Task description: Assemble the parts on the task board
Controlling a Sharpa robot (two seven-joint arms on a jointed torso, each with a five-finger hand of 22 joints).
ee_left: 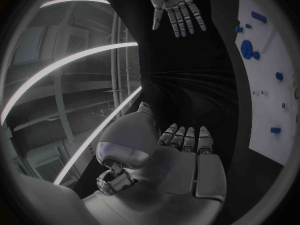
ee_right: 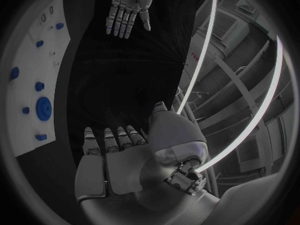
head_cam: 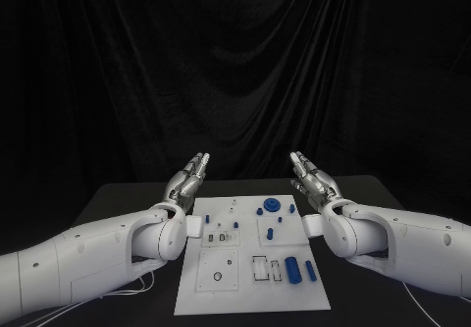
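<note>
Both are held apart and empty: the left robot hand [head_cam: 188, 178] and the right robot hand [head_cam: 312, 178] are raised beside the far end of the white rectangular task board [head_cam: 250, 289] on the black counter [head_cam: 118, 197]. The small blue plastic parts [head_cam: 293, 269] are seen untouched on it. One near part should be chosen, approached from above, and pinched squarely.

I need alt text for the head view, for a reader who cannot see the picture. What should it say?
Two white robot arms hold the left hand and the right hand open and empty above the far corners of a white task board on a black table. Small blue parts, among them a round disc and two cylinders, sit on the board, untouched.
</note>
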